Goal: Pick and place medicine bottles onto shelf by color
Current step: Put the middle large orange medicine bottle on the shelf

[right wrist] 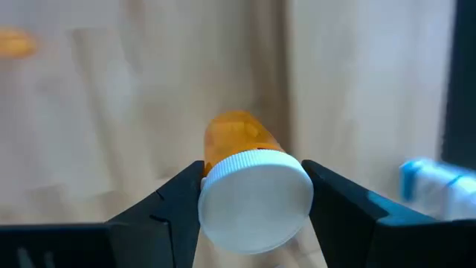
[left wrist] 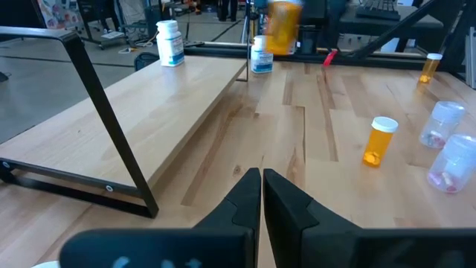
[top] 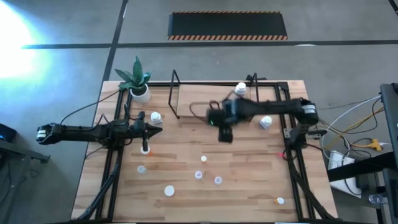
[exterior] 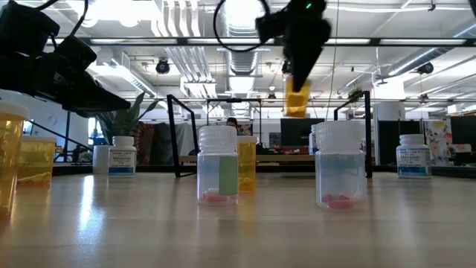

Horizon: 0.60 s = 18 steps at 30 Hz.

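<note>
The tabletop (left wrist: 312, 126) is pale plank wood, smooth with a soft sheen. The shelf (left wrist: 160, 104) is lighter, matt wood framed in thin black metal wire. The orange bottle (right wrist: 236, 135) is translucent glossy plastic under a smooth white plastic cap (right wrist: 256, 199); matt black fingers (right wrist: 178, 201) flank it.

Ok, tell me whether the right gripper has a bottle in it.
Yes. The right gripper is shut on an orange bottle, fingers at its white cap, held above the table.

Right pincer (right wrist: 253, 195) in front of shelf (top: 205, 102); bottles (top: 200, 175) scattered before it.
</note>
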### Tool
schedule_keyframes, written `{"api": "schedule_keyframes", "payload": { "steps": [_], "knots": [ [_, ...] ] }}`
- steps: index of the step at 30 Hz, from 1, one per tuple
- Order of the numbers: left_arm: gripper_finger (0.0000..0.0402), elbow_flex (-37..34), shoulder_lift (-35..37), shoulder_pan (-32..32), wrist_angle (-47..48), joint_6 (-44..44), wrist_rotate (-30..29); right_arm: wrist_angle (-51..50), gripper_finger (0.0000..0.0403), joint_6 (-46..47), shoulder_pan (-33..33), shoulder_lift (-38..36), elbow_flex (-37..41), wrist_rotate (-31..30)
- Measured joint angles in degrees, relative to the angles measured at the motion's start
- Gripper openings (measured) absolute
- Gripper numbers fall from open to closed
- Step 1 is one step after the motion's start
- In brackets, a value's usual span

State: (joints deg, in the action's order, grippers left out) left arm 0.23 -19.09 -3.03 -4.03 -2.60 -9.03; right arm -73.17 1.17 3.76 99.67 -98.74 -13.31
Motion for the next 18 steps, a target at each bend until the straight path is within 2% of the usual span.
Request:
{"api": "schedule_keyframes", "payload": {
  "steps": [6, 9, 13, 18],
  "knots": [
    [0.0, 0.0, 0.0, 0.0, 0.0, 0.0, 0.0, 0.3, 0.0197, -11.5, 13.1, 5.4, -5.8, 0.1],
    [0.0, 0.0, 0.0, 0.0, 0.0, 0.0, 0.0, 0.4, 0.0197, -15.1, 18.2, 9.0, -8.5, 3.1],
    [0.0, 0.0, 0.0, 0.0, 0.0, 0.0, 0.0, 0.2, 0.0197, -18.6, 22.3, 14.0, -12.4, 6.6],
    [0.0, 0.0, 0.0, 0.0, 0.0, 0.0, 0.0, 0.2, 0.0198, -21.6, 24.0, 17.7, -17.1, 9.2]
  ]
}}
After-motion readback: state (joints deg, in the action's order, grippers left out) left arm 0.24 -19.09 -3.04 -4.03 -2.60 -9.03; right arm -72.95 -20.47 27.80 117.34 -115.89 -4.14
